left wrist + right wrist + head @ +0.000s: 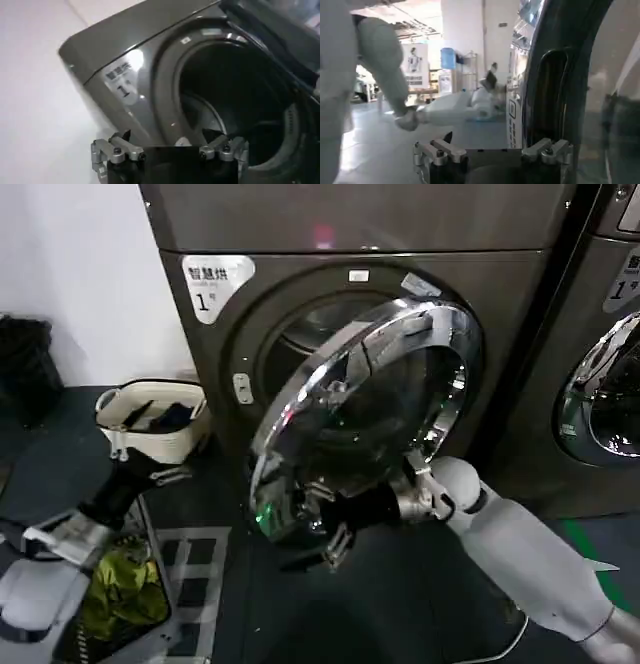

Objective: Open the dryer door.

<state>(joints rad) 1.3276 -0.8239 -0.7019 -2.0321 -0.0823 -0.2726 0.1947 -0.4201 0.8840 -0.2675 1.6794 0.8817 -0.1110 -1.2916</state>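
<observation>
The dryer door, a chrome ring around dark glass, stands swung partly out from the bronze-grey machine labelled "1", with the drum opening showing behind it. My right gripper is at the door's lower edge, open, with nothing between its fingers. In the right wrist view the right gripper sits beside the door's dark rim. My left gripper hangs low at the left, apart from the door. The left wrist view shows the left gripper open, facing the drum opening.
A white bag with dark cloth stands on the floor left of the machine. A wire basket holding green cloth sits under my left arm. A neighbouring machine's chrome door is at the right. A black bin stands far left.
</observation>
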